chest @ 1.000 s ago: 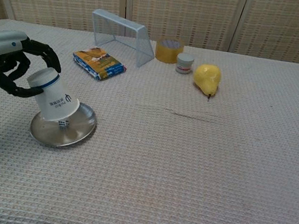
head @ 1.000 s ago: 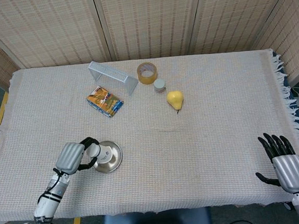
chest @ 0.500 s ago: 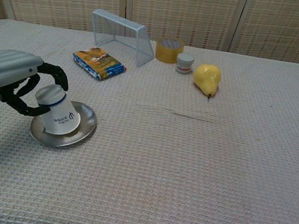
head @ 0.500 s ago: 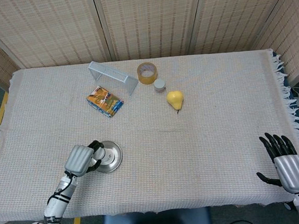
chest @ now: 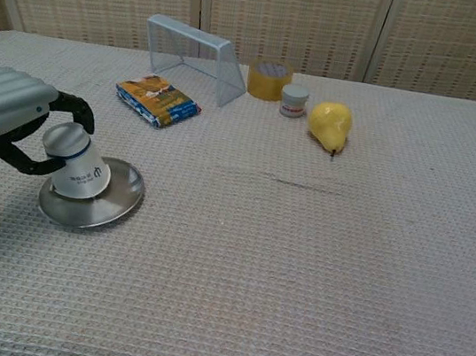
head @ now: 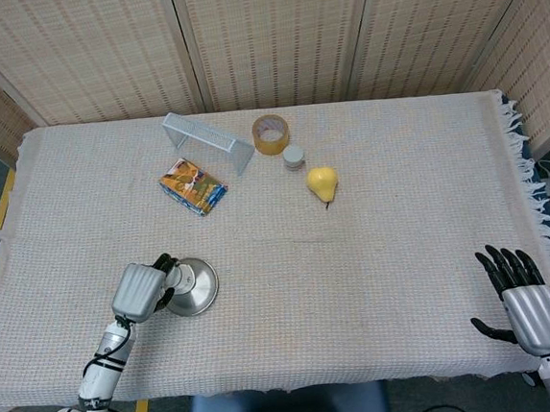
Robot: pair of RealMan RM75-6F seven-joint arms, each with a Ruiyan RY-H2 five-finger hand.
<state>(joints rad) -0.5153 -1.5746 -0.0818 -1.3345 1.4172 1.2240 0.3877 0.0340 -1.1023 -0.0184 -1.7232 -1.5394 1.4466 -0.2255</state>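
A white paper cup (chest: pixel 75 164) stands upside down on a round metal plate (chest: pixel 118 200) at the table's front left. My left hand (chest: pixel 5 115) grips the cup around its upper end, fingers curled about it. In the head view the left hand (head: pixel 140 290) covers the cup, and the metal plate (head: pixel 196 286) shows beside it. Far off at the front right corner, my right hand (head: pixel 529 306) hovers with its fingers spread, holding nothing; the chest view does not show it.
At the back of the table are a clear wire-frame rack (head: pixel 208 140), a colourful snack packet (head: pixel 192 186), a roll of yellow tape (head: pixel 270 134), a small white jar (head: pixel 294 156) and a yellow pear (head: pixel 322 183). A fringed cloth (head: pixel 401 214) covers the table.
My left hand lowered the tilted cup to stand upright, mouth down, on the plate. Cup and plate slid slightly to the left. The right hand stayed put.
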